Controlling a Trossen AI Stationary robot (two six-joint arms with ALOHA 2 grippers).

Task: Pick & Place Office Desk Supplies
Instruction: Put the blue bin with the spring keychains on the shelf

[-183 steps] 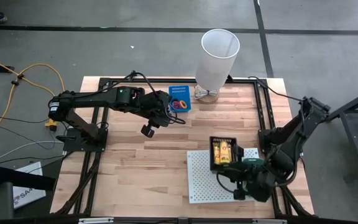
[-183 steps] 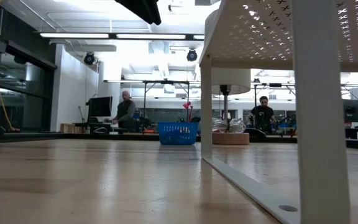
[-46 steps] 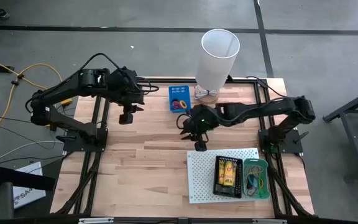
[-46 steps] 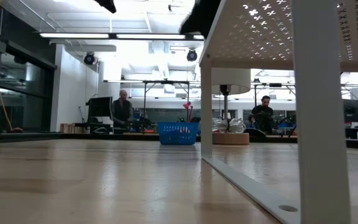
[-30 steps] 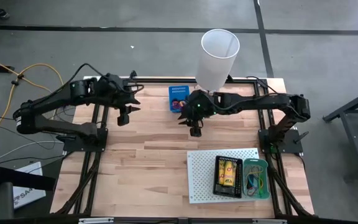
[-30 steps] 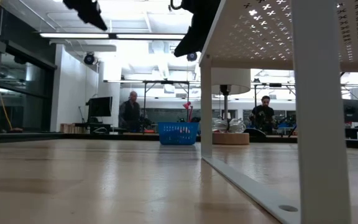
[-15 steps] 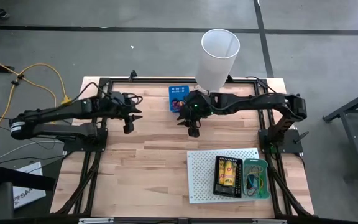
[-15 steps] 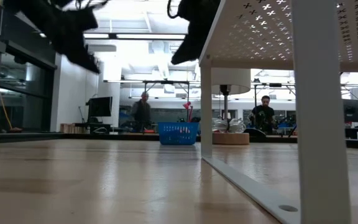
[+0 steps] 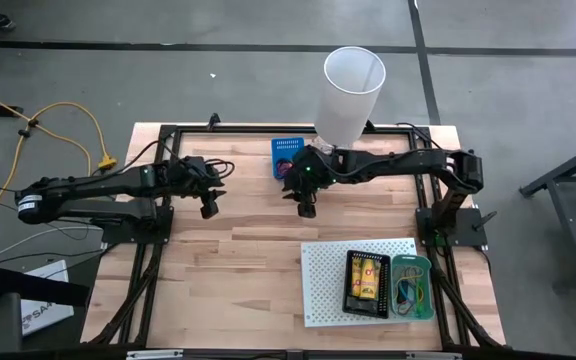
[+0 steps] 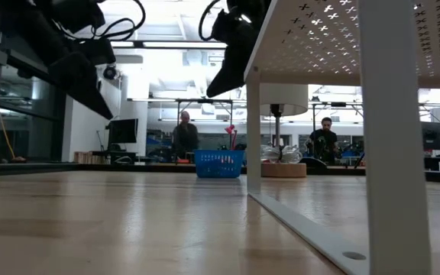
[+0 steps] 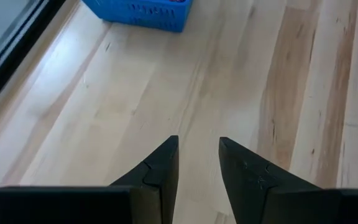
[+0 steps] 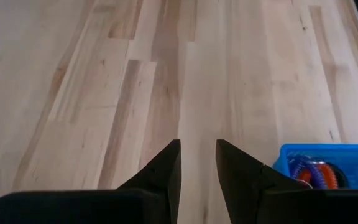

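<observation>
Right fingers: the right gripper has its jaws parted by a narrow gap with bare wood showing between them; nothing is grasped and nothing is touched.
Right gripper position: in the high view the right gripper hangs above the table, just beside the blue basket at the table's far edge.
Left fingers: the left gripper shows the same narrow gap over bare boards; it is empty and free of contact.
Left gripper position: on the table's left side, well apart from the basket, which its wrist view shows farther off.
Blue basket contents: coiled red and orange loops lie inside it in the right wrist view.
White perforated board: raised on legs at the near right of the table; it carries a black tray holding the yellow-and-red packs, and beside it a green tray holding rubber bands.
White lamp: tall and tapered, standing at the far edge just beside the basket.
Obstructions: none between either gripper and the basket.
Room behind: in the low view two people are at benches beyond the table.
</observation>
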